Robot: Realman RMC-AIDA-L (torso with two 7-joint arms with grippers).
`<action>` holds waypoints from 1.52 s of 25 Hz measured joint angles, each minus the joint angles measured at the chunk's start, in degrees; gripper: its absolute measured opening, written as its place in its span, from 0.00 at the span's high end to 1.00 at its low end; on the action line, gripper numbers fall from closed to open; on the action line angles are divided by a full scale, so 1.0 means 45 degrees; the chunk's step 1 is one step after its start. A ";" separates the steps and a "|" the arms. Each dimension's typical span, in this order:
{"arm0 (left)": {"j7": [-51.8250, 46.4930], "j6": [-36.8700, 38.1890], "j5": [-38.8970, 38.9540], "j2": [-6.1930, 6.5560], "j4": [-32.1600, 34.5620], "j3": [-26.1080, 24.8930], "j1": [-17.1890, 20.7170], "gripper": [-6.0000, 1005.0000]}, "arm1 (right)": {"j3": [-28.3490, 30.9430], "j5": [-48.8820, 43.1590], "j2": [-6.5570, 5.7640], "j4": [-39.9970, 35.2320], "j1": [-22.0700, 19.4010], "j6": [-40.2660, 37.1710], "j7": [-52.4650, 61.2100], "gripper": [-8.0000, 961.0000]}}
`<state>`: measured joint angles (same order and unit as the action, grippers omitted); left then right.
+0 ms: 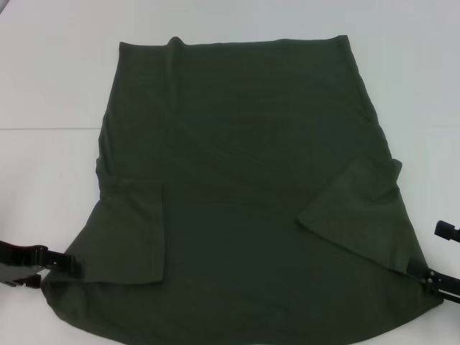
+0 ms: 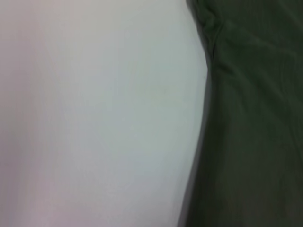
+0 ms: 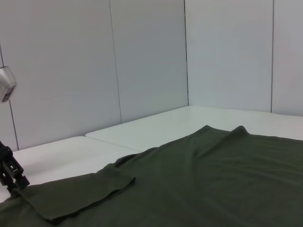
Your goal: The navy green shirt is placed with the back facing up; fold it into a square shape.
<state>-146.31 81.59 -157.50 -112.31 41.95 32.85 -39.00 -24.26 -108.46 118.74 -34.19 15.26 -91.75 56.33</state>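
The navy green shirt [image 1: 244, 180] lies spread flat on the white table [image 1: 50, 86], plain side up. Both sleeves are folded inward over the body, one at the left [image 1: 133, 230] and one at the right [image 1: 359, 212]. My left gripper [image 1: 68, 264] sits at the shirt's near left corner, touching the cloth edge. It also shows in the right wrist view as the left gripper [image 3: 12, 177] at that corner of the shirt [image 3: 199, 179]. My right gripper [image 1: 430, 282] is at the near right corner. The left wrist view shows only the shirt's edge [image 2: 255, 118] on the table.
White table surface surrounds the shirt on the left, right and far sides, with a seam [image 1: 43, 128] running across it. White wall panels [image 3: 147, 61] stand behind the far edge of the table.
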 joint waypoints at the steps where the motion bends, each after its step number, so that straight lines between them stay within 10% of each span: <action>1: -0.0013 -0.0006 -0.0001 -0.0008 -0.0022 0.0039 -0.0004 0.12 | 0.0000 0.0001 0.0000 0.0001 0.0006 0.0000 0.0001 0.02; 38: 0.0012 -0.0039 -0.0078 -0.0061 -0.0349 0.0705 -0.0393 0.14 | 0.0000 0.0000 0.0000 -0.0002 0.0133 -0.0030 0.0173 0.02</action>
<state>-146.26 81.41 -157.85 -112.59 40.38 36.03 -40.77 -24.26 -108.46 118.74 -34.20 15.86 -91.89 57.11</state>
